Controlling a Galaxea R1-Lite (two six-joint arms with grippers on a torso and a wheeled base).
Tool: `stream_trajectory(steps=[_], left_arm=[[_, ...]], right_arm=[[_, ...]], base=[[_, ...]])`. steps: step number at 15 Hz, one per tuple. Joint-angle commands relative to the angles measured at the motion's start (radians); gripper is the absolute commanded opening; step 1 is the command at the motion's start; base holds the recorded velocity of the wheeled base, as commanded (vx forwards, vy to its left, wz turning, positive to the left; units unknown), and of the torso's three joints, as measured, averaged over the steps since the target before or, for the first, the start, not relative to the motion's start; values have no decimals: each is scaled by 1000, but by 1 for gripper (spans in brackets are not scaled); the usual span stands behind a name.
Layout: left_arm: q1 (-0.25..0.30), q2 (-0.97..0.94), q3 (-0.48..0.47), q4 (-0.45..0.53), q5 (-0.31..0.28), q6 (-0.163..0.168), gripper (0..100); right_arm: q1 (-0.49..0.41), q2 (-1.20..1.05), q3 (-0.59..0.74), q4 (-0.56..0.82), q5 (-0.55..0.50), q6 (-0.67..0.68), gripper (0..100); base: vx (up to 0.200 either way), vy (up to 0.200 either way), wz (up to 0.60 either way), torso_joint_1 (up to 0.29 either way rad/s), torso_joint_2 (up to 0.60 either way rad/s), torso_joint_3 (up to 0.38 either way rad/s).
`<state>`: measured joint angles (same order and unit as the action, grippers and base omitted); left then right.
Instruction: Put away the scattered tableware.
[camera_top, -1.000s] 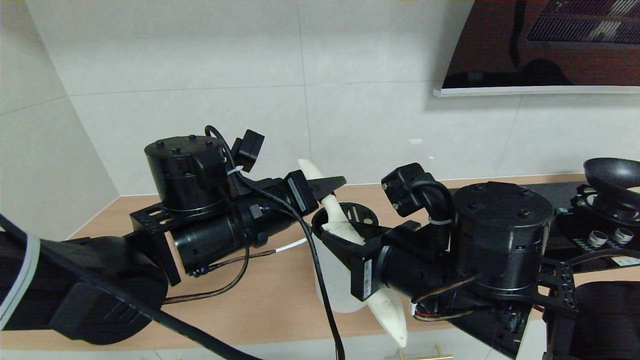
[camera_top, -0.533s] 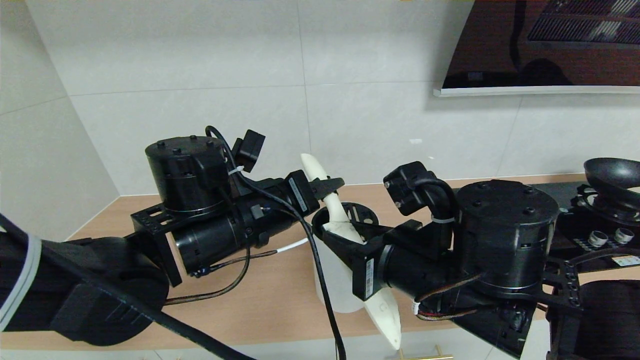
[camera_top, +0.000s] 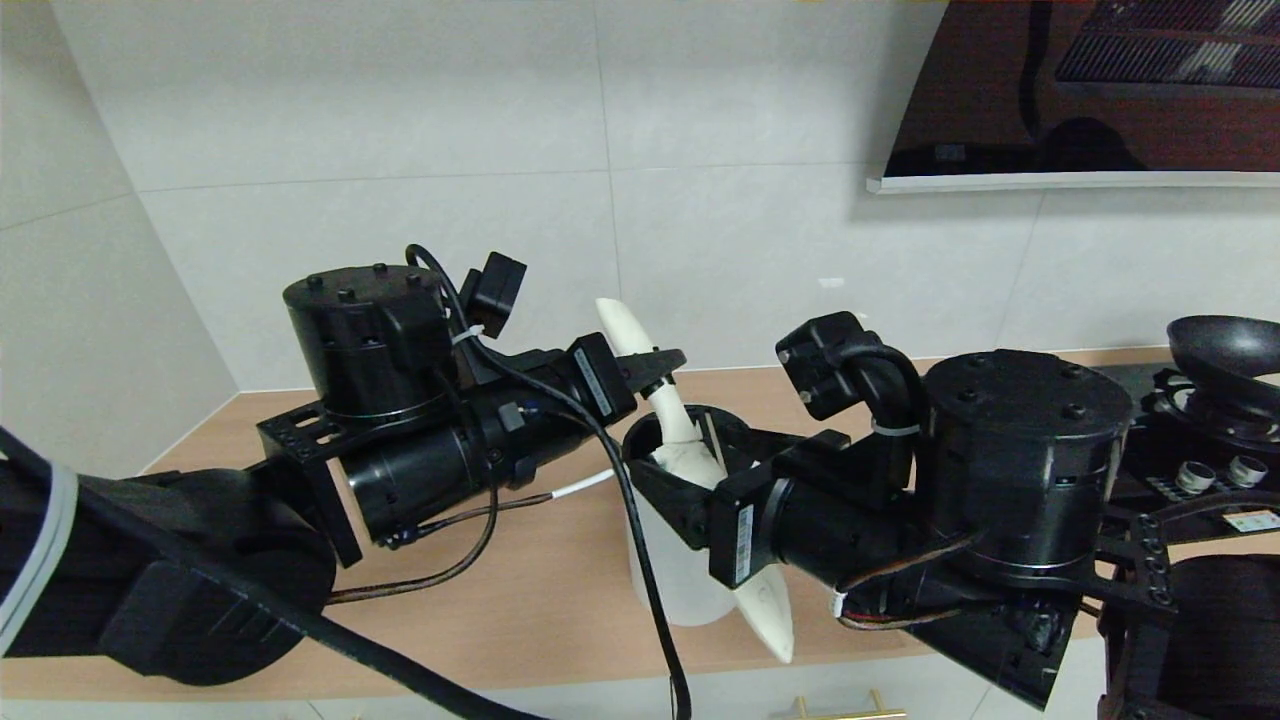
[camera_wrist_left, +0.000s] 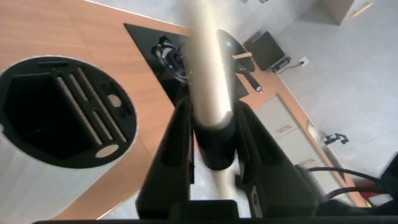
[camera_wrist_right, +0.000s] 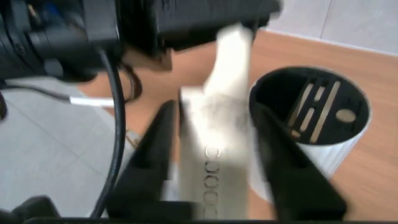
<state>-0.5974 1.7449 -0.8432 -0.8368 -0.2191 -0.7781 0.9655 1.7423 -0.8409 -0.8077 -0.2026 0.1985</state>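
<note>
Left gripper (camera_top: 655, 368): jaws clamped on the narrow handle of the cream plastic rice paddle (camera_top: 768, 612). Just below it stands a white cylindrical utensil holder (camera_top: 680, 585) with a black slotted top. Right gripper (camera_top: 695, 472): opening around the paddle's wider mid-section, blade hanging below it.

Cream spoon (camera_top: 765, 610) held aslant in front of the holder (camera_top: 665, 570)
My left pincer (camera_top: 655, 365) clamps the smooth, pale spoon near its narrow upper end, and my right pincer (camera_top: 690, 462) opens around its broader middle. It slants in the air, rounded lower end nearest me. Just behind it the white round holder, with a black slotted top, stands upright on the wooden table (camera_top: 540, 580).
</note>
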Motion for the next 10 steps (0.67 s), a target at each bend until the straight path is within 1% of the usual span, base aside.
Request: stream_trajectory(steps=[1,5,6,7,8,9,10], left_arm=[[-2,-5,-2,-2,0,-1,0],[-1,-5,-28,10,29,0,0],[1,-7,-59,44,69,0,0],[1,-4,-93,71,121,2,0],[1,-4,-137,113,190,3,0],[2,-8,-180,157,242,11,0],[2,-19,-209,191,281,17,0]], right_arm=[[-1,-1,0,2,0,1,100],[-10,-3,0,2,0,1,100],[-48,-12,2,4,0,-1,100],[-77,-18,0,4,0,-1,100],[-122,-23,-3,4,3,-1,100],[-157,-27,-9,2,3,-1,100],[-191,-27,-20,2,5,-1,100]], base=[[0,0,0,0,0,0],[0,0,0,0,0,0],[0,0,0,0,0,0],[0,0,0,0,0,0],[0,0,0,0,0,0],[0,0,0,0,0,0],[0,0,0,0,0,0]])
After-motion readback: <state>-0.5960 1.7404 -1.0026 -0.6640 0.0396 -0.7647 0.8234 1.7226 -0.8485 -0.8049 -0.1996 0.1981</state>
